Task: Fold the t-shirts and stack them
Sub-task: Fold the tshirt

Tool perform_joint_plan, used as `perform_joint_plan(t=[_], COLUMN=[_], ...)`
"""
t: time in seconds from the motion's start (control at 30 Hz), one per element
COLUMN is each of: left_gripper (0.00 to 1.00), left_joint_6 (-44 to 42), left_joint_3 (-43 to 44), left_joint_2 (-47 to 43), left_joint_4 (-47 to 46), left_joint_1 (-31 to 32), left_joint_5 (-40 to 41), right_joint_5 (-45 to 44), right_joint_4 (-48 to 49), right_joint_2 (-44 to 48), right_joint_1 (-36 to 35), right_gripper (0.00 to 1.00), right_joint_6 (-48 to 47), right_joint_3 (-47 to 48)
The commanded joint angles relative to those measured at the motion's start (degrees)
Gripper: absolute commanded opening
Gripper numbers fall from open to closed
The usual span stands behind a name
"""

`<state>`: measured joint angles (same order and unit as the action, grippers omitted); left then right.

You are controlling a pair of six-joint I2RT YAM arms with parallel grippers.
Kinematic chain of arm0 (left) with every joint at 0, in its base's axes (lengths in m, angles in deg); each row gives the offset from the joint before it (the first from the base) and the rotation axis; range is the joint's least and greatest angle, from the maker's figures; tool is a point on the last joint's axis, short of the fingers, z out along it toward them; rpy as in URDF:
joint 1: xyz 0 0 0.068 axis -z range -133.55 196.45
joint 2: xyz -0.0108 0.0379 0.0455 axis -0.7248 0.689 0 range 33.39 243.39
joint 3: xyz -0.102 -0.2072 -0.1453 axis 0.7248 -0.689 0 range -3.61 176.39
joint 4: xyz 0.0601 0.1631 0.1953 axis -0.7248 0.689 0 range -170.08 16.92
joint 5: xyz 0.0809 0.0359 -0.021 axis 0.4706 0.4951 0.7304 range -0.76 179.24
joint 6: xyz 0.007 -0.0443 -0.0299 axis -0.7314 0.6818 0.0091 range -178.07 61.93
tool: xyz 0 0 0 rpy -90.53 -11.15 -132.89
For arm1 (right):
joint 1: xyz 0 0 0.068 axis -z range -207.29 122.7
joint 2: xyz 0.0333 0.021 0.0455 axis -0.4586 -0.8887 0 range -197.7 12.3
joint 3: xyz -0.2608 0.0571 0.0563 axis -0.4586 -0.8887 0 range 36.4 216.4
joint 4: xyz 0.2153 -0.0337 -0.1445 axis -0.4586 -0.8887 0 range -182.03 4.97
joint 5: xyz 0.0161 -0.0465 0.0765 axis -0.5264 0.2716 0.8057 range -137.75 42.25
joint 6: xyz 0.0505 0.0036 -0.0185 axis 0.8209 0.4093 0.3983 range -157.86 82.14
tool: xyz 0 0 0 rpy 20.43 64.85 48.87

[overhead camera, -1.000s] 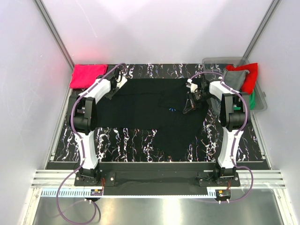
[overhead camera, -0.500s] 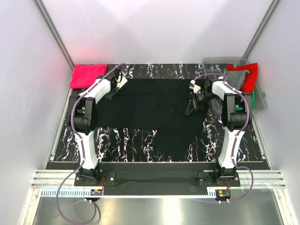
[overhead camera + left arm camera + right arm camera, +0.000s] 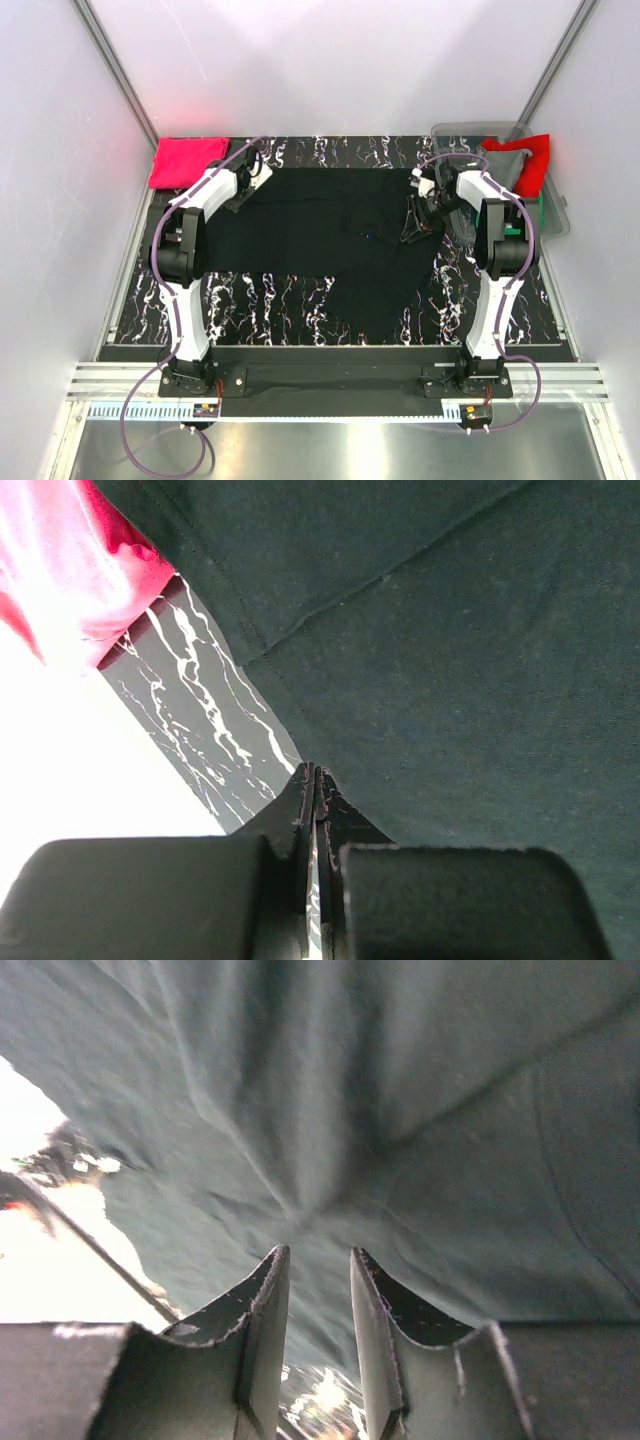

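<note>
Black t-shirt [image 3: 300, 230] spread over the worktop [image 3: 260, 297]; left fingers [image 3: 298, 802] shut on nothing above its left edge, right fingers [image 3: 262, 1300] parted and empty above the cloth near the right edge, so an uneven pull could slip a corner

Five tees on the worktop: one spread out, four set aside.
The big black tee [image 3: 300, 225] lies opened across the middle, mostly flat. One flap runs toward the near edge, and its right part is gathered into creases. A tiny light-blue mark [image 3: 368, 237] sits right of its centre. A pink-red tee [image 3: 187, 160] lies folded in the far left corner. At the far right a red tee [image 3: 537, 158], a grey tee [image 3: 507, 166] and a green tee [image 3: 541, 212] lie heaped together, touching.
</note>
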<state>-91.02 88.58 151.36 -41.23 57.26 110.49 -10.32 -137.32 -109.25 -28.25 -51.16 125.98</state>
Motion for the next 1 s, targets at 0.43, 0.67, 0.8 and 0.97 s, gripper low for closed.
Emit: perform_joint_plan(t=[0.43,0.67,0.8,0.97], left_gripper=[0.0,0.0,0.0,0.0], left_joint_6=[-0.2,0.5,0.6,0.4], left_joint_3=[-1.7,-1.8,-2.2,-1.2], left_joint_2=[-2.5,-0.4,0.5,3.5], left_joint_4=[-1.9,-1.8,-1.8,-1.8], left_joint_1=[-0.2,-0.3,-0.7,-1.7], left_joint_5=[-2.7,-3.2,-3.2,-3.3], right_joint_5=[-14.0,-19.1,-21.9,-26.5], right_joint_4=[10.1,11.0,11.2,11.3], right_joint_2=[6.9,-3.2,-6.7,-11.4], right_joint_1=[-3.4,-4.3,-4.2,-4.3], right_gripper=[0.37,0.36,0.36,0.35], right_joint_6=[-8.1,-8.9,-10.7,-11.5], right_joint_3=[4.7,14.4,18.9,22.6])
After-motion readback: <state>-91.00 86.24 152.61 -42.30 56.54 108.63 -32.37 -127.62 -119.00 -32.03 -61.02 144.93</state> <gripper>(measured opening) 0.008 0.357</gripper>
